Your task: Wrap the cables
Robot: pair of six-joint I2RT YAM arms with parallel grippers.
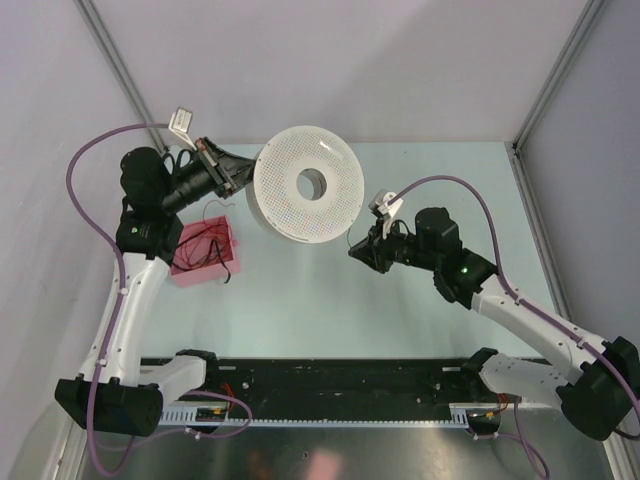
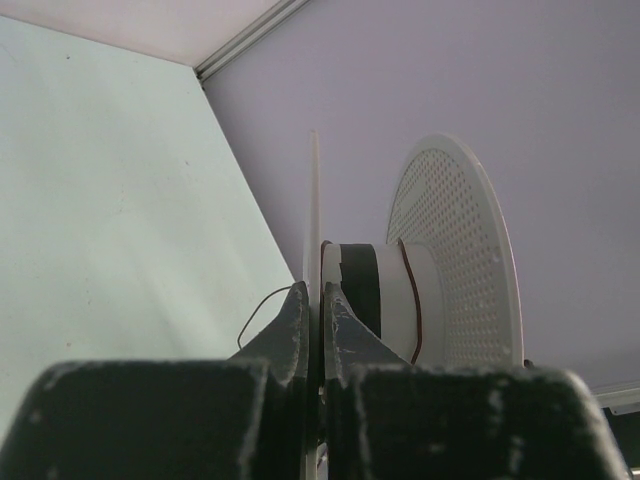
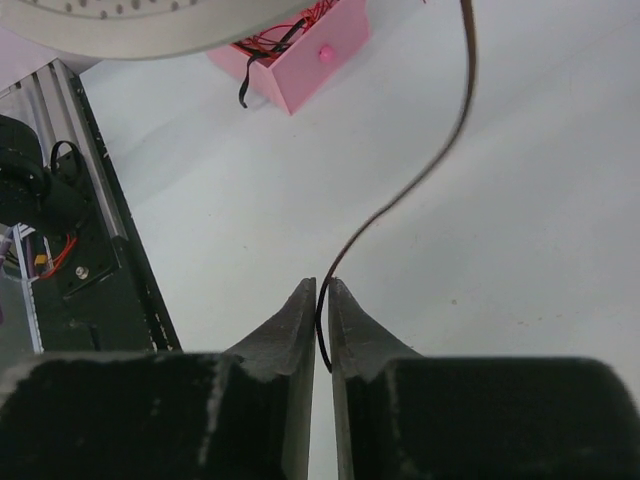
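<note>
The cable point(image 3: 432, 170) runs from the spool point(image 1: 285, 210), which your left gripper point(image 2: 316, 296) clamps by its rim above the far middle of the table point(image 1: 400, 300), down into your right gripper point(image 3: 320, 300), pinched between its narrow jaws, so pull it snug as you wind.

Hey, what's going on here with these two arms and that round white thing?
The left gripper is shut on the edge of one flange of the pale spool, holding it up. The right gripper pinches a thin dark cable that runs up toward the spool. At least one dark red turn sits on the hub. More cables lie in a pink box by the left arm.
</note>
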